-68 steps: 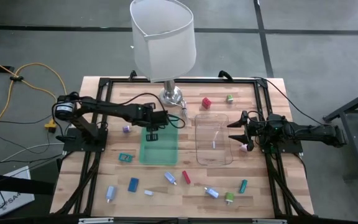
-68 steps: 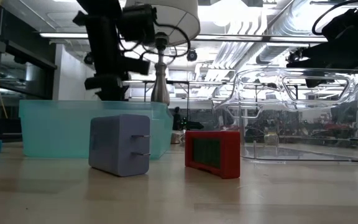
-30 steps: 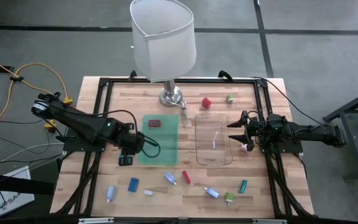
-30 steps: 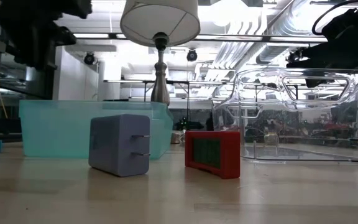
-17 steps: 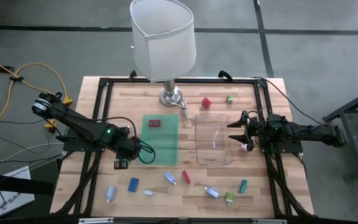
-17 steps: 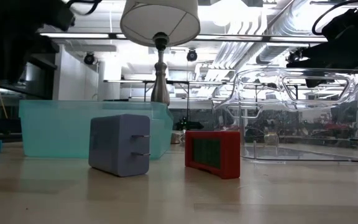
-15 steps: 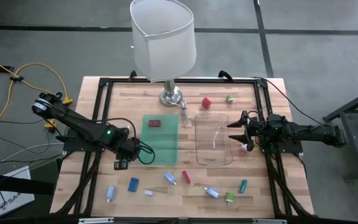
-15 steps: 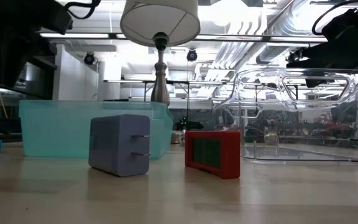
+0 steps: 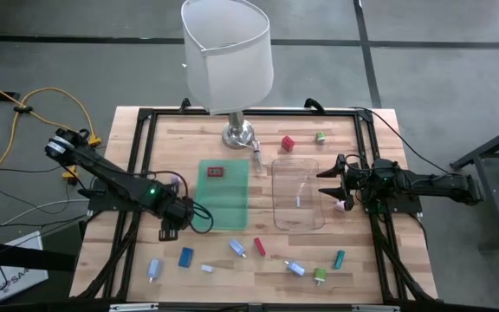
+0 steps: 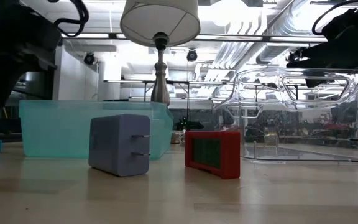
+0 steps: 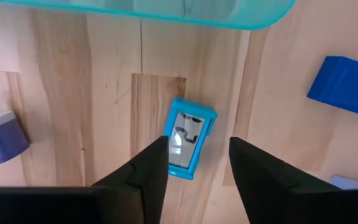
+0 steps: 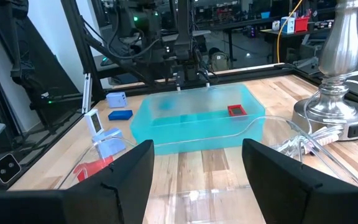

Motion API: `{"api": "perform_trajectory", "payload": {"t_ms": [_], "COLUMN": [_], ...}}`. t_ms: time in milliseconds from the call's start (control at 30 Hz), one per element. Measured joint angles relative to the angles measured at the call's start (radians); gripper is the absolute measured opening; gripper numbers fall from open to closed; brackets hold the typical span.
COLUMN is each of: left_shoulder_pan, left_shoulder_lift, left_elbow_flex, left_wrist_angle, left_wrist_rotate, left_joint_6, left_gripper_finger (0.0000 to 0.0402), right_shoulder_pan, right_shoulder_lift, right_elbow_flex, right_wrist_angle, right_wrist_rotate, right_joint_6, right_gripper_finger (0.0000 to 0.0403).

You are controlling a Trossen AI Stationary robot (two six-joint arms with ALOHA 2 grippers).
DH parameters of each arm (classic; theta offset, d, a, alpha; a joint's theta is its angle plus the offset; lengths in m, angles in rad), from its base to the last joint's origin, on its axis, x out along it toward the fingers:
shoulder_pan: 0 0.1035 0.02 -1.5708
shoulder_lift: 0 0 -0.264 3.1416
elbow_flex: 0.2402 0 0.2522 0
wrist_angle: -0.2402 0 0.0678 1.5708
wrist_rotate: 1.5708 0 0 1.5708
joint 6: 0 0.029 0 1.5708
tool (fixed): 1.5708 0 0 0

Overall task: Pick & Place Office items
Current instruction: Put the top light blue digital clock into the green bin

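Left gripper (image 11: 194,163) hovers beside the green tray's (image 9: 223,212) near-left corner, fingers parted, empty, straddling a teal item (image 11: 188,137) lying on the table; right gripper (image 9: 326,185) waits spread, empty

Arms: two dark, jointed, matte black | Left arm (image 9: 119,184): green indicator light, black cable looped beside the gripper | Right arm (image 9: 423,185): black, chunky housings | Fingers (image 11: 145,171): dark, flat, tapering
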Motion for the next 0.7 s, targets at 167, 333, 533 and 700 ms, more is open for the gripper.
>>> {"api": "perform_trajectory", "payload": {"t_ms": [167, 333, 533, 700], "left_shoulder_pan": [-0.013, -0.023, -0.027, -0.027], "left_shoulder_lift": [0.0, 0.0, 0.0, 0.0], "left_elbow_flex": [-0.027, -0.06, -0.095, -0.115], "left_wrist_angle": [0.005, 0.045, 0.083, 0.113], "left_wrist_rotate": [-0.001, 0.0, 0.002, 0.007], "left_joint_6": [-0.033, -0.04, -0.032, -0.007], "left_gripper_finger": [0.0183, 0.0195, 0.0209, 0.0214], "right_shoulder_pan": [0.0, 0.0, 0.0, 0.0], "right_shoulder_lift": [0.0, 0.0, 0.0, 0.0], "right_elbow_flex": [0.0, 0.0, 0.0, 0.0], "right_wrist_angle": [0.0, 0.0, 0.0, 0.0], "right_wrist_rotate": [0.0, 0.0, 0.0, 0.0], "right_joint_6": [0.0, 0.0, 0.0, 0.0], "right_gripper_finger": [0.0232, 0.0232, 0.0232, 0.0232]}}
